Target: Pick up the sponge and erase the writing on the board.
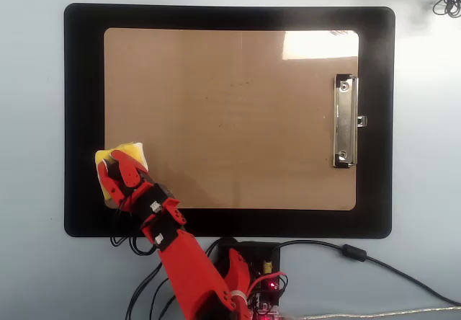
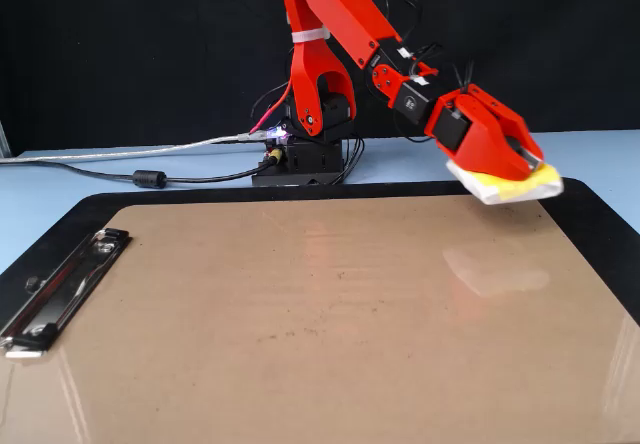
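Sponge held clear of the board's edge, off to one side

In the overhead view, the sponge (image 1: 121,163) is seen pinched in the tool (image 1: 115,170) over the left edge of the board (image 1: 230,118), half above the black mat (image 1: 83,82); no heart-shaped writing can be made out on the brown surface, only faint specks, so the wiping is judged finished or nearly so. The arm is slanted from the base toward the upper left. In the fixed view, the sponge (image 2: 510,186) is held off the board (image 2: 300,314), its flat face tilted slightly downward, its reflection visible beneath; being square, it shows no clear long axis. The clip (image 2: 60,289) lies at the opposite end.
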Controlling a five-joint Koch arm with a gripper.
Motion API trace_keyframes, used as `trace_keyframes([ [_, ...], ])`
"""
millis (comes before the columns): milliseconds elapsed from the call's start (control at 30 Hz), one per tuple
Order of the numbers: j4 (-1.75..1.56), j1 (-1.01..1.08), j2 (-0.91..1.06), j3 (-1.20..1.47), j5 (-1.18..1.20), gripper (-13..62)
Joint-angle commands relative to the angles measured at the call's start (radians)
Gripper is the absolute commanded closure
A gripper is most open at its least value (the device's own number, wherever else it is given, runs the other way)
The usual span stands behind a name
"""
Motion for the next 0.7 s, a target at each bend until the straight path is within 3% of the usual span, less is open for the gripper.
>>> trace_keyframes([
  [0,-0.127,-0.031,-0.072,-0.08,-0.035,57.2],
  [333,-0.132,-0.037,-0.124,-0.081,-0.038,56.9],
  [367,-0.133,-0.037,-0.123,-0.077,-0.04,54.1],
  [400,-0.133,-0.037,-0.121,-0.075,-0.04,45.9],
  [467,-0.135,-0.037,-0.118,-0.075,-0.034,22.5],
  [500,-0.135,-0.037,-0.112,-0.074,-0.032,16.3],
  [667,-0.061,-0.028,0.087,-0.003,-0.043,15.6],
])
